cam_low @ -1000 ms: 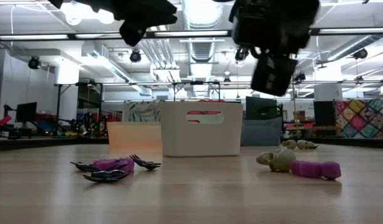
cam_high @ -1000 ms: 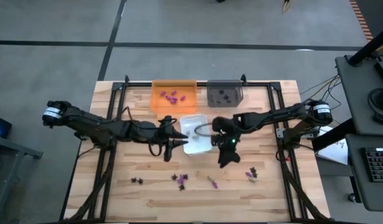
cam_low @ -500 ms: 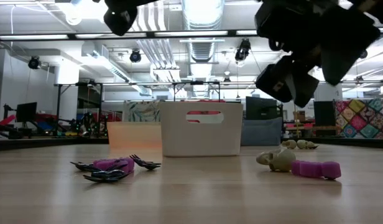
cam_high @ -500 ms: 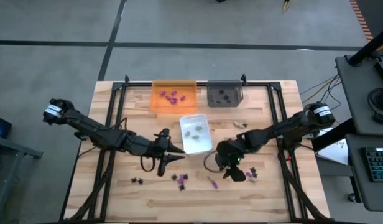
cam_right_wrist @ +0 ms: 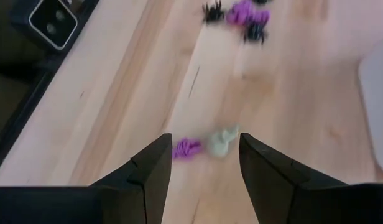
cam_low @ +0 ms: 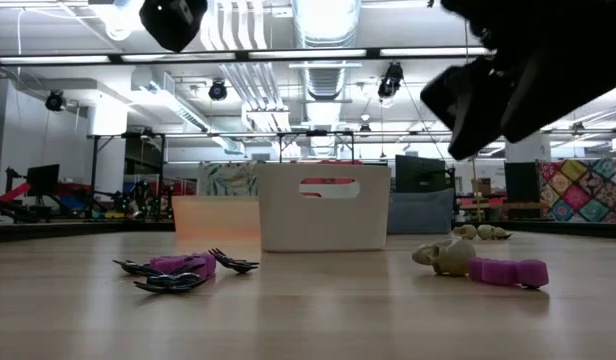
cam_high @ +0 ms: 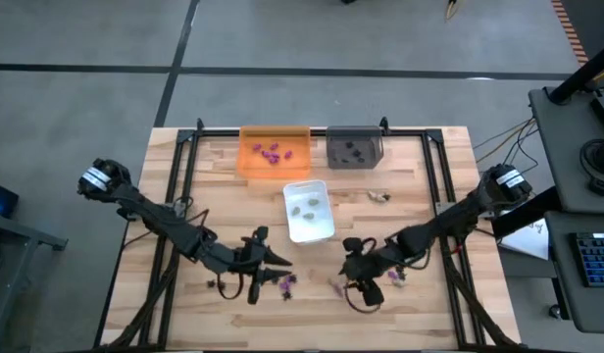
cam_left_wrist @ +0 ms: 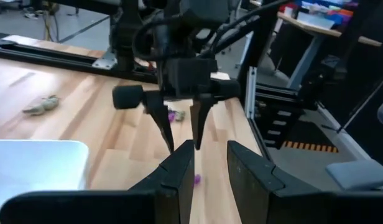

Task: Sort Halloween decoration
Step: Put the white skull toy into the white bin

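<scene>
Right pincer (cam_right_wrist: pixel 201 165) open above beige piece (cam_right_wrist: pixel 222 140); left pincer (cam_left_wrist: pixel 210 168) empty.

purple and black pieces (cam_high: pixel 285 282) lying loose on table; beige skull piece (cam_right_wrist: pixel 224 140) beside purple one (cam_right_wrist: pixel 186 148)

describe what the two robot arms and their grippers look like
Both arms are slim, dark and jointed, each with a white band near its base and black cables looping off the wrist. The left gripper and right gripper each have two flat, dark, tapering fingers.
</scene>
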Robot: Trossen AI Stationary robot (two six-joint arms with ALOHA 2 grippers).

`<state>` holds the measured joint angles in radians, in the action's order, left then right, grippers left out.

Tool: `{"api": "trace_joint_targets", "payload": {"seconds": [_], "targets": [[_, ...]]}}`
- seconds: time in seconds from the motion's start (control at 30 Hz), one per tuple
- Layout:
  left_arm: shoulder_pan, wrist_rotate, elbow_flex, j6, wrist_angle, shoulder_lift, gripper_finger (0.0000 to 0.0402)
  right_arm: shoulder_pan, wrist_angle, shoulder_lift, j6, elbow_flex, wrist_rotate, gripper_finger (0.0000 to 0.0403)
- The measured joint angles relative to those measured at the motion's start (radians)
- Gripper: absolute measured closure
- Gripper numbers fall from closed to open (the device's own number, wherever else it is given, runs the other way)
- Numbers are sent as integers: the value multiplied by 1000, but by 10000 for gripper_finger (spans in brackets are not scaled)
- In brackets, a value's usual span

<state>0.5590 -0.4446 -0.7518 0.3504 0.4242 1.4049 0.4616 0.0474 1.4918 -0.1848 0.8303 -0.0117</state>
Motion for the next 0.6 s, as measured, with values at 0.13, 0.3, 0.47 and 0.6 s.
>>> {"api": "trace_joint_targets", "payload": {"seconds": [0.13, 0.3, 0.47, 0.6], "targets": [[20, 0, 0, 3, 14, 38, 324, 50, -47, 0, -10, -1, -123, 229], [25, 0, -1, 7, 55, 60, 324, 98, -139, 0, -35, -25, -311, 229], [24, -2, -1, -2, 98, 59, 324, 139, -280, 0, -69, -82, -449, 229], [24, -2, -1, -25, 127, 57, 324, 170, -338, 0, -116, -125, -537, 229]]}}
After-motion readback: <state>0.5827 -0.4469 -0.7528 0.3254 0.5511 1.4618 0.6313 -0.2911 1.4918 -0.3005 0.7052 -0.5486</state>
